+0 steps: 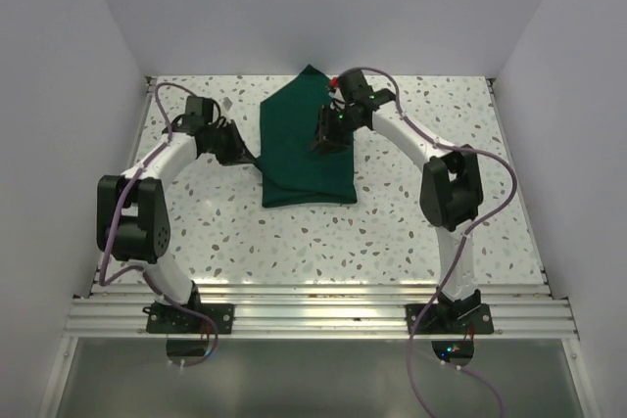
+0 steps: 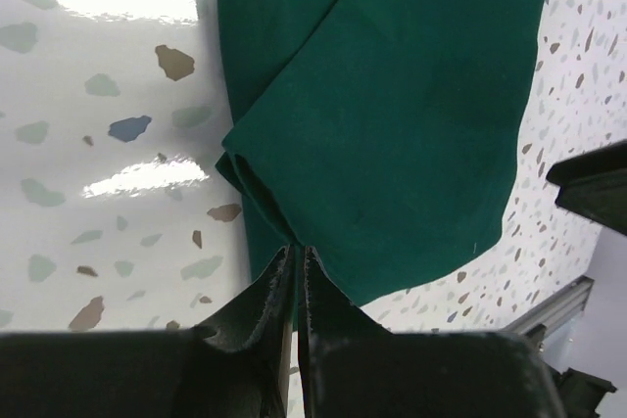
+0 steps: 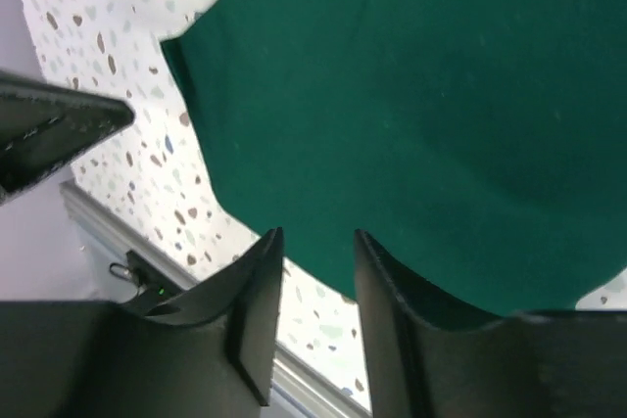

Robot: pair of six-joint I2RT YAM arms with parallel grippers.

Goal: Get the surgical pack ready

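item: drape (image 1: 304,144). dark green cloth, folded into a rough bundle with a point at the far end. it lies on the speckled table (image 1: 392,232), a little left of middle and toward the far side. i see nothing else of the pack; only cloth shows.

item: left arm (image 1: 132,212). it rises from its base at the near left and bends at a high elbow. the forearm reaches away and to the right, and the wrist turns inward toward the drape's left edge.

item: left claw (image 1: 245,152). low at the drape's left edge. in my left wrist view the fingers (image 2: 279,286) stand almost together, pinched on a fold of the cloth's edge at their tips.

item: right arm (image 1: 449,193). up from the near right and elbow bent, its forearm runs away and left. the wrist curls back over the far half of the drape.

item: right claw (image 1: 328,139). it hangs above the drape, pointing down at it. in my right wrist view the fingers (image 3: 260,291) are parted with a clear gap, green cloth behind them, and nothing is held.
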